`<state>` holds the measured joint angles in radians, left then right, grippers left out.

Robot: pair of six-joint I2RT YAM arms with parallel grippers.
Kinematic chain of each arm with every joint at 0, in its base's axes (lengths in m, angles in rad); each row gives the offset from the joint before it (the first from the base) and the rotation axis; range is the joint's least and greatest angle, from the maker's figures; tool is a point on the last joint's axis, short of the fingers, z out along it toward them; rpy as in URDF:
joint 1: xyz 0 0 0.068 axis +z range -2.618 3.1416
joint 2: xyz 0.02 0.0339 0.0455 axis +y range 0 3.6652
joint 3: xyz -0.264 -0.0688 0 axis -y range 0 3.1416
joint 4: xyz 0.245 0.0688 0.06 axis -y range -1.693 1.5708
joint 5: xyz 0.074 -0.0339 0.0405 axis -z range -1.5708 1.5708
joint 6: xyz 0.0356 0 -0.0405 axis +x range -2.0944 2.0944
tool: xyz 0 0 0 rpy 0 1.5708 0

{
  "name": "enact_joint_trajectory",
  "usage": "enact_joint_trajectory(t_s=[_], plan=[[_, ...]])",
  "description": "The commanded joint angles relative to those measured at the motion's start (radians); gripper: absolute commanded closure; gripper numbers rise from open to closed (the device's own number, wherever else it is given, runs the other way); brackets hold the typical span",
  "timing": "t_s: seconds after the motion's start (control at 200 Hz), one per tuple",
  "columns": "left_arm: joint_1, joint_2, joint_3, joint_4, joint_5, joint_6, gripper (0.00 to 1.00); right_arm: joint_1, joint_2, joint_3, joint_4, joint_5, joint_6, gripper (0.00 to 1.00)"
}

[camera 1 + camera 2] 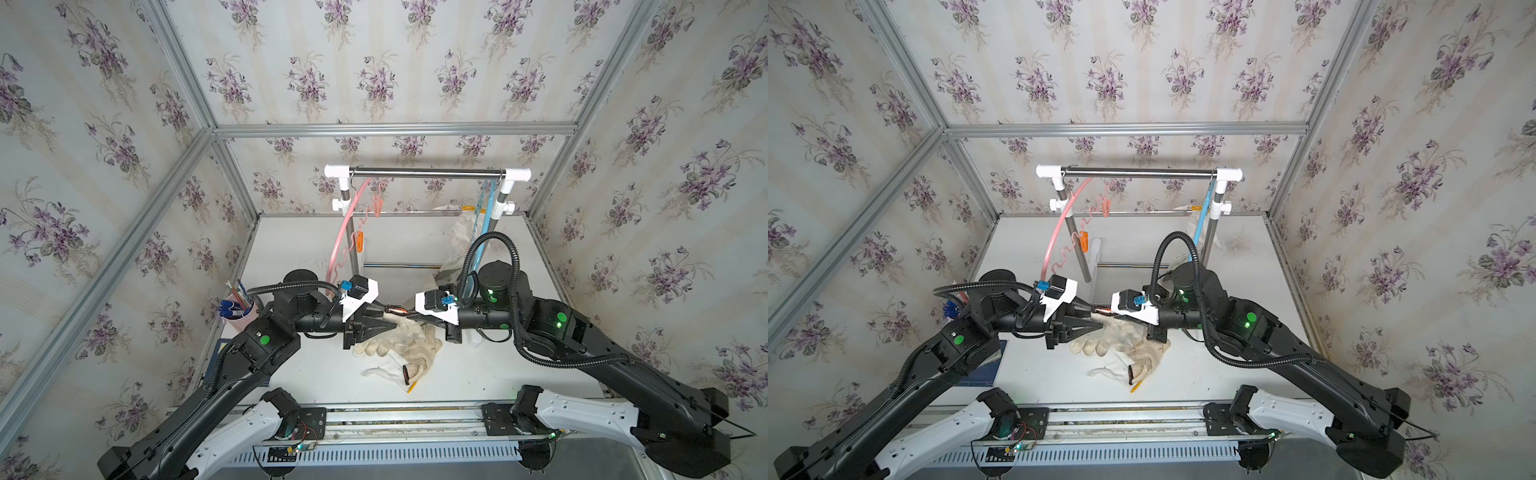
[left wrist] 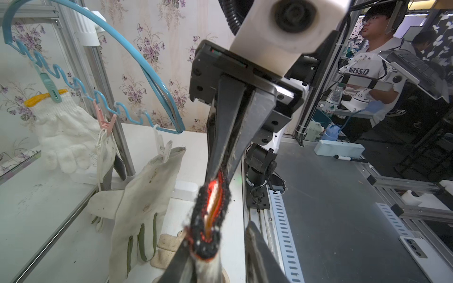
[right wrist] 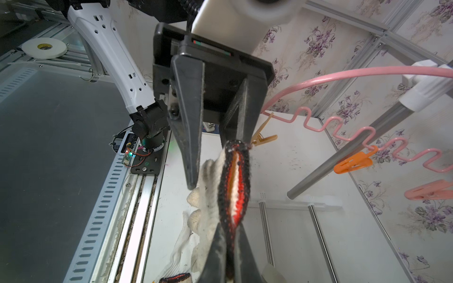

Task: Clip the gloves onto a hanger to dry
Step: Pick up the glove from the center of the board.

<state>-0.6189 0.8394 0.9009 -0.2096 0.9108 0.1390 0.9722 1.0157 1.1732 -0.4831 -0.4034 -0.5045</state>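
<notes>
Two-ended grasp over the bench's middle: the right gripper (image 2: 220, 170), jaws shut, pinches the black-red cuff (image 3: 234, 182) of a knit glove (image 1: 409, 338). The left gripper (image 1: 391, 318), jaws part-open, straddles the cuff and likely must close next.

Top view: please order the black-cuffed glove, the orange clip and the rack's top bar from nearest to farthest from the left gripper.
1. Black-cuffed glove: at the left gripper, mid-table.
2. Orange clip: behind, on the pink hanger.
3. Rack's top bar: farthest back, high.
</notes>
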Motion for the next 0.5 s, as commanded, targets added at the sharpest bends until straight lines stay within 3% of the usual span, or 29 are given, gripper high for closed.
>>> enact_joint_trajectory(t_s=[0.0, 0.21, 0.385, 0.495], plan=[[-0.005, -0.002, -0.003, 0.066, -0.02, -0.017, 0.71, 0.002, 0.003, -0.003, 0.035, 0.007, -0.008, 1.0], [-0.016, 0.003, -0.005, 0.059, -0.031, -0.006, 1.0, 0.002, -0.002, -0.01, 0.064, 0.04, 0.003, 0.96], [-0.016, -0.037, 0.007, 0.023, -0.096, 0.037, 1.0, 0.002, -0.004, -0.015, 0.107, 0.131, 0.049, 0.66], [-0.016, -0.091, 0.082, -0.13, -0.174, 0.134, 1.0, 0.001, -0.017, -0.014, 0.144, 0.206, 0.1, 0.56]])
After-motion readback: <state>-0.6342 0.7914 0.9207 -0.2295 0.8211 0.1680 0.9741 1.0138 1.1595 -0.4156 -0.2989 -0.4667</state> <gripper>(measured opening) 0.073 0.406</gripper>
